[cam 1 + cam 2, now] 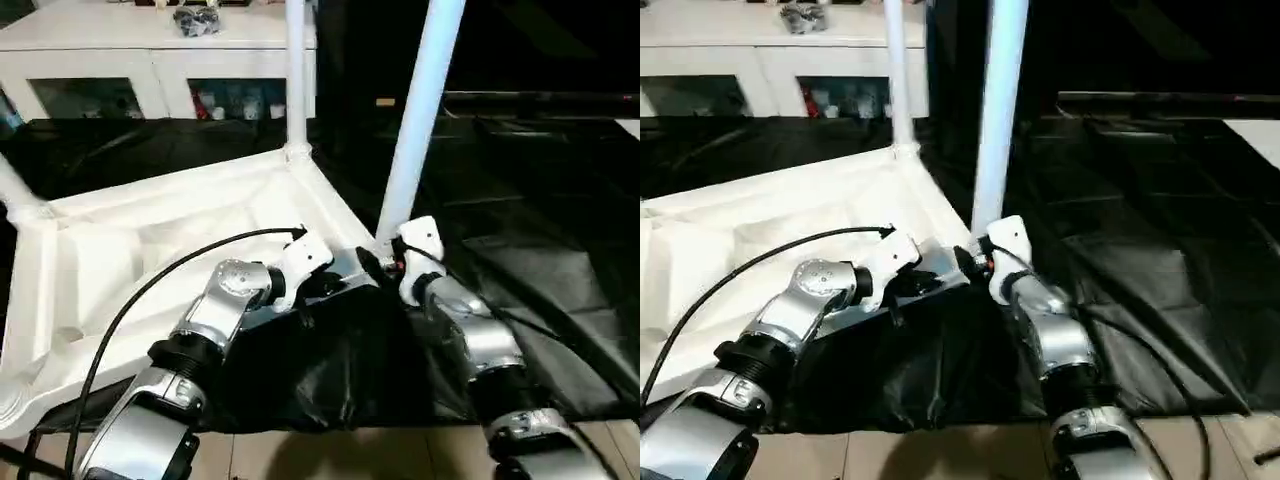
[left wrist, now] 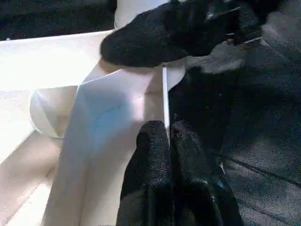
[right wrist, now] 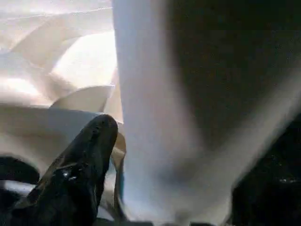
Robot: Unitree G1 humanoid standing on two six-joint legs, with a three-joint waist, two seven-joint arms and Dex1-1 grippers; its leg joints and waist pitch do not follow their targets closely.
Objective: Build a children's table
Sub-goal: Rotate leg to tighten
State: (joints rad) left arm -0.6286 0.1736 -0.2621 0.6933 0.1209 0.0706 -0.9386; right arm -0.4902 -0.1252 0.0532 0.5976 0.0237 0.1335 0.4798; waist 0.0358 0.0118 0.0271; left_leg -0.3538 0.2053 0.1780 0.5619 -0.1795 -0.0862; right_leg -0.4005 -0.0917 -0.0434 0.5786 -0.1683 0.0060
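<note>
The children's table (image 1: 150, 240) is lying upside down on a black sheet (image 1: 540, 250), its ribbed underside facing up, filling the scene from 9 to 12 o'clock. One leg (image 1: 295, 75) is standing upright at the far corner, and a second leg (image 1: 420, 115) is rising from the near corner at about 1 o'clock, leaning slightly. The right tool (image 1: 388, 258) is being held at the base of this leaning leg, one black finger (image 3: 80, 169) showing beside it; its fingers are partly spread, not clamped on the leg. The left tool (image 2: 169, 141) is being kept with its fingers pressed together against the edge of the tabletop just beside that corner, gripping the thin rim between them. The step in hand is judged to be the seating of this leg in its socket. For a sound result, the leg is best brought upright before being pressed or turned home, while the tabletop is steadied at the corner so that it is not sliding on the sheet. A white cabinet (image 1: 150, 60) is standing at 11 o'clock, well apart.
</note>
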